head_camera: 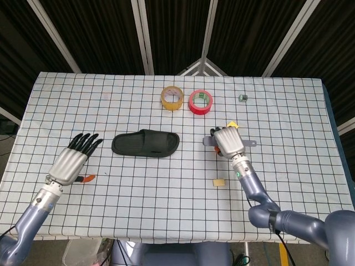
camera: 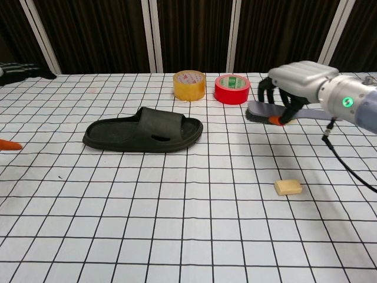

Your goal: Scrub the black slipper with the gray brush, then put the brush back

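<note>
The black slipper [head_camera: 146,143] is a one-piece slide with a broad strap and a small slot in its side, lying flat on the checkered table [head_camera: 138,194] a little toward 9 o'clock of centre, sole down and touched by neither robot hand. The gray brush [camera: 262,111], with dark bristles facing down and a flat handle, is in the air toward 3 o'clock of the slipper and well apart from it. The right robot hand [head_camera: 228,142] grasps it, fingers curled over the brush body. The left robot hand [head_camera: 71,162] sits toward 9 o'clock of the slipper, released, its dark fingers spread and holding nothing. Yellow tape [head_camera: 172,97] and red tape [head_camera: 200,102] lie at 12 o'clock.
</note>
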Tool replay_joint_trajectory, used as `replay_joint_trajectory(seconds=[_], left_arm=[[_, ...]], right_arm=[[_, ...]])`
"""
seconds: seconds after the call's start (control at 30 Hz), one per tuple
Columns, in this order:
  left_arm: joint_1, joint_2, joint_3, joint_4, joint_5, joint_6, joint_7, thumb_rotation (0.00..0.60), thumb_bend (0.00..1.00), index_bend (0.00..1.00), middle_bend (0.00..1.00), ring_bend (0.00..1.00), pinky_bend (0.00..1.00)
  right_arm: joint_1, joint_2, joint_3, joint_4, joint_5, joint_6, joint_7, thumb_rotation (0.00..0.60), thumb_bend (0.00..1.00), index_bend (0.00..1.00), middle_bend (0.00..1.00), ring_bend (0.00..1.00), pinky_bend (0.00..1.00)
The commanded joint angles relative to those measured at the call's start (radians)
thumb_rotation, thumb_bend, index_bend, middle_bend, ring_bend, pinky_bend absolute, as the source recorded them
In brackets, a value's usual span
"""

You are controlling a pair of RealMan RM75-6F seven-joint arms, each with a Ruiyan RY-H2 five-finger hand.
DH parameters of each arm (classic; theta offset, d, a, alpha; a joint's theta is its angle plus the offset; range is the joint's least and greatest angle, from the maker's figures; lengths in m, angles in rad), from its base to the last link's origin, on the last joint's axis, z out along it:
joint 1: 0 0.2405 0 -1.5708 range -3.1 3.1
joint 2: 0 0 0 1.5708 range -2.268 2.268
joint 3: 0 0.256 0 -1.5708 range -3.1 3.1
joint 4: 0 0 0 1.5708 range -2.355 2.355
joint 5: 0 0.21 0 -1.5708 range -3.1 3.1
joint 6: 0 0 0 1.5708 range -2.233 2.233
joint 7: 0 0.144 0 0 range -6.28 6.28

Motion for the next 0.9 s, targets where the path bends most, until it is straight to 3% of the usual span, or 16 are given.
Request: replay_joint_trajectory(seconds=[0.03, 0.27, 0.37, 0.47, 0.53, 0.6, 0.67, 0.9], left_arm=[[0.045, 0.028, 0.023, -0.025, 0.032, 0.041, 0.017, 0.539, 0.18, 0.00, 0.00, 0.00, 0.01], [0.044, 0.015, 0.005, -0.020, 0.011, -0.010, 0.038, 0.540, 0.18, 0.00, 0.00, 0.00, 0.01], [0.043, 0.009, -0.006, -0.012, 0.001, -0.027, 0.036, 0.539, 0.17, 0.00, 0.00, 0.00, 0.01], [0.045, 0.008, -0.012, -0.008, -0.004, -0.038, 0.029, 0.539, 0.17, 0.00, 0.00, 0.00, 0.01], [0.045, 0.009, -0.017, -0.005, -0.010, -0.050, 0.025, 0.539, 0.17, 0.00, 0.00, 0.00, 0.01], [0.047, 0.009, -0.021, 0.000, -0.014, -0.057, 0.025, 0.540, 0.17, 0.00, 0.00, 0.00, 0.01], [0.050, 0.006, -0.027, 0.004, -0.022, -0.062, 0.030, 0.540, 0.17, 0.00, 0.00, 0.00, 0.01], [0.054, 0.006, -0.031, 0.003, -0.031, -0.082, 0.037, 0.539, 0.17, 0.00, 0.00, 0.00, 0.01]], right_arm=[[-0.029, 0.007, -0.029, 0.031, 0.028, -0.031, 0.014, 0.600, 0.51, 0.74, 0.61, 0.53, 0.54], [-0.041, -0.020, -0.049, 0.081, 0.015, -0.075, 0.060, 0.600, 0.50, 0.74, 0.61, 0.53, 0.54], [-0.039, -0.023, -0.050, 0.086, 0.002, -0.075, 0.059, 0.600, 0.51, 0.68, 0.61, 0.52, 0.54], [-0.037, -0.015, -0.053, 0.081, 0.014, -0.089, 0.041, 0.600, 0.51, 0.49, 0.51, 0.46, 0.52], [-0.032, 0.001, -0.057, 0.061, 0.053, -0.118, 0.005, 0.600, 0.51, 0.24, 0.38, 0.36, 0.45], [-0.025, 0.022, -0.062, 0.030, 0.100, -0.138, -0.041, 0.600, 0.51, 0.05, 0.28, 0.28, 0.40], [-0.021, 0.032, -0.064, 0.005, 0.131, -0.136, -0.074, 0.600, 0.51, 0.00, 0.22, 0.22, 0.36], [-0.005, 0.050, -0.076, -0.045, 0.204, -0.141, -0.139, 0.600, 0.51, 0.00, 0.13, 0.14, 0.27]])
